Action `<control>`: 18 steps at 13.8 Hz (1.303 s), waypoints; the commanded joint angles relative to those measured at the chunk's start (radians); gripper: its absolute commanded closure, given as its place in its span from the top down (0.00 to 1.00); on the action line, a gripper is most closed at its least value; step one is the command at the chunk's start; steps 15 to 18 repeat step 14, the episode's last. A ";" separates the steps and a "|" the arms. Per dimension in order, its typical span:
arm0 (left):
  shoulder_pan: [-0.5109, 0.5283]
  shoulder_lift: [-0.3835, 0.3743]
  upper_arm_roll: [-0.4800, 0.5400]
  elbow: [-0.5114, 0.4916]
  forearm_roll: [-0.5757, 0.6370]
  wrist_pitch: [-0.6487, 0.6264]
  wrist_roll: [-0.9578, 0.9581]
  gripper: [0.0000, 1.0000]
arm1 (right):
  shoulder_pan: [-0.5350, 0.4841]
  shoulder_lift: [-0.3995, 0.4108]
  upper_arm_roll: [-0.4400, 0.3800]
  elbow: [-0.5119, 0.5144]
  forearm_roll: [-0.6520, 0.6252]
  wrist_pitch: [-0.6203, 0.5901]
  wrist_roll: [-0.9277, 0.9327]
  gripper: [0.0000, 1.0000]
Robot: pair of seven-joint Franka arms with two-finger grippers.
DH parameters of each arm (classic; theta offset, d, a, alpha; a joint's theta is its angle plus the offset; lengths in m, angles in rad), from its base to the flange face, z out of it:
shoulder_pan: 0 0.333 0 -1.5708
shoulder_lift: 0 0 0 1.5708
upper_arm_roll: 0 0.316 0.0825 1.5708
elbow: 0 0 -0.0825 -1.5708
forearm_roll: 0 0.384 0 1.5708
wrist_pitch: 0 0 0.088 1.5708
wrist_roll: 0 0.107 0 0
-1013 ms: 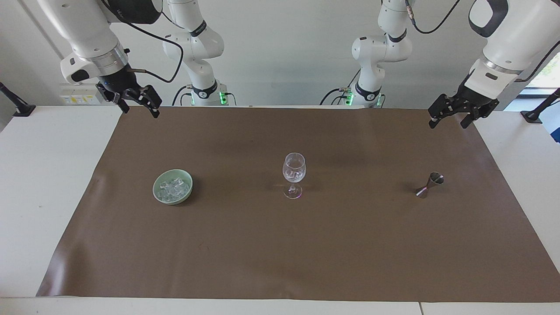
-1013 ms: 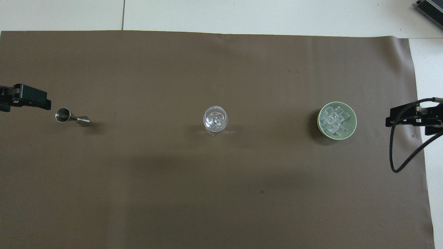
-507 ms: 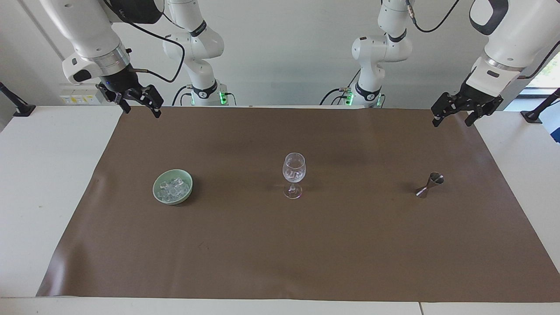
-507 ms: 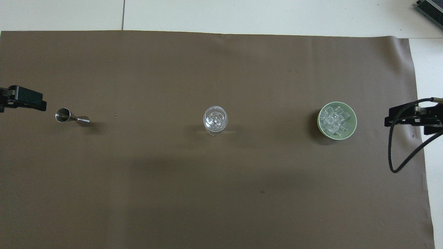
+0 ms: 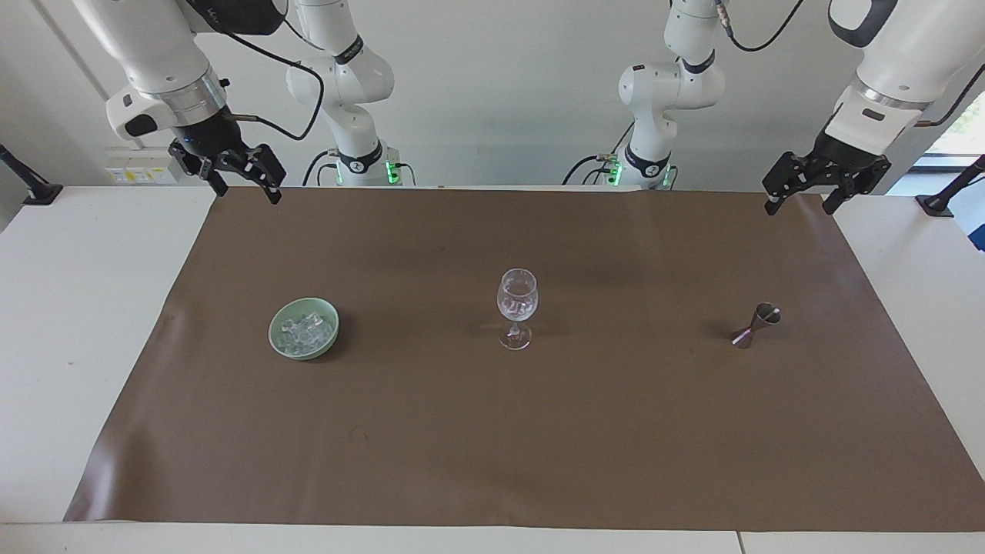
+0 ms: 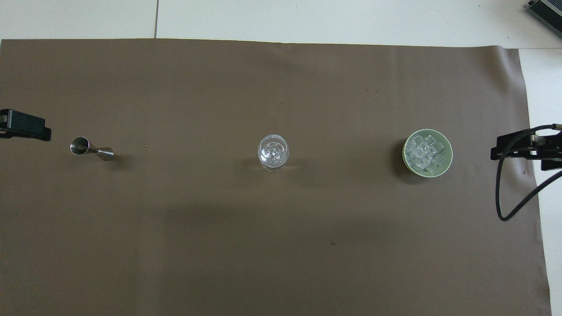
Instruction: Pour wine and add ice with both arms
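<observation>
A clear wine glass (image 5: 517, 308) (image 6: 273, 151) stands upright mid-table, with clear glints in its lower half; I cannot tell what they are. The wine is out of view. Toward the right arm's end, a pale green bowl (image 5: 274, 332) (image 6: 449, 147) holds several cubes of ice (image 5: 306, 331) (image 6: 425, 152). A small steel jigger (image 5: 756, 325) (image 6: 90, 148) stands toward the left arm's end. My right gripper (image 5: 245, 191) (image 6: 522, 150) hangs open and empty, high over the mat's edge at its own end. The left gripper (image 5: 800, 205) (image 6: 24, 127) hangs open and empty over the mat's edge near the jigger's end.
A brown mat (image 5: 492, 446) covers most of the white table (image 5: 85, 323). A black cable (image 6: 509, 193) loops down from the right wrist. The two arm bases (image 5: 362, 165) stand at the robots' edge of the table.
Both grippers have lifted a little, and the left one has drawn slightly outward toward its own end of the table. The glass, bowl and jigger have not moved.
</observation>
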 commanded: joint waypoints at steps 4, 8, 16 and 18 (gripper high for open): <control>-0.012 -0.032 0.010 0.008 0.014 -0.014 0.012 1.00 | -0.015 -0.013 0.012 -0.014 0.015 0.008 -0.077 1.00; -0.012 -0.018 0.011 0.013 0.017 -0.106 0.017 1.00 | -0.015 -0.014 0.012 -0.015 0.016 -0.011 -0.075 1.00; -0.014 -0.015 0.011 0.019 0.016 -0.096 0.017 1.00 | -0.017 -0.014 0.010 -0.015 0.002 -0.014 -0.080 1.00; -0.014 -0.015 0.011 0.019 0.016 -0.096 0.017 1.00 | -0.017 -0.014 0.010 -0.015 0.002 -0.014 -0.080 1.00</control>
